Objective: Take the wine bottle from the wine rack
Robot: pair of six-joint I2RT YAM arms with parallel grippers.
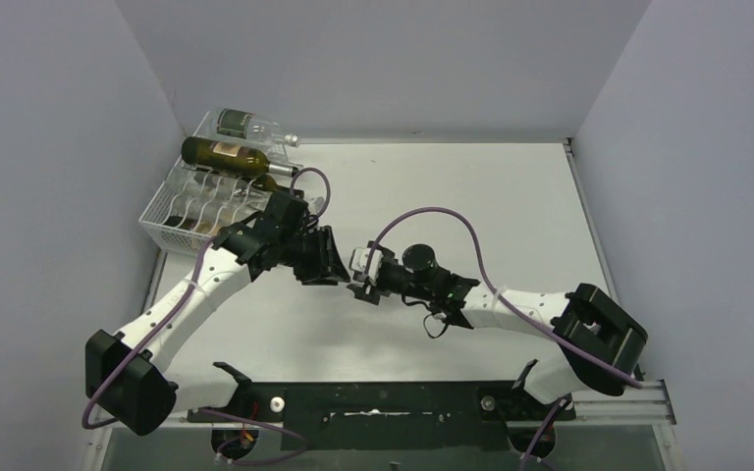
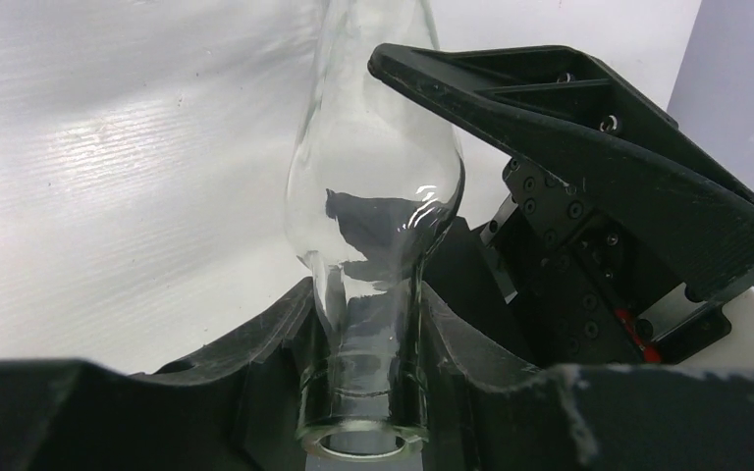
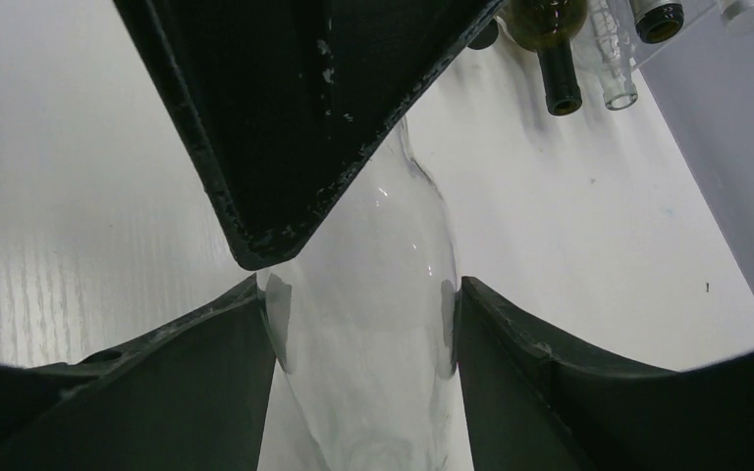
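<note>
A clear glass wine bottle (image 2: 373,196) is held above the white table between both grippers, off the rack. My left gripper (image 2: 368,339) is shut on its neck, just below the lip. My right gripper (image 3: 358,329) is shut on its wider body (image 3: 373,294), with both fingers pressed against the glass. In the top view the two grippers, left (image 1: 332,257) and right (image 1: 361,277), meet tip to tip at the table's middle. The see-through wine rack (image 1: 191,208) stands at the far left corner, behind my left arm.
A dark bottle with a tan label (image 1: 228,154) and a clear bottle with a green label (image 1: 245,125) lie on the rack's top rows. Their necks show at the top of the right wrist view (image 3: 560,78). Grey walls enclose the table on three sides.
</note>
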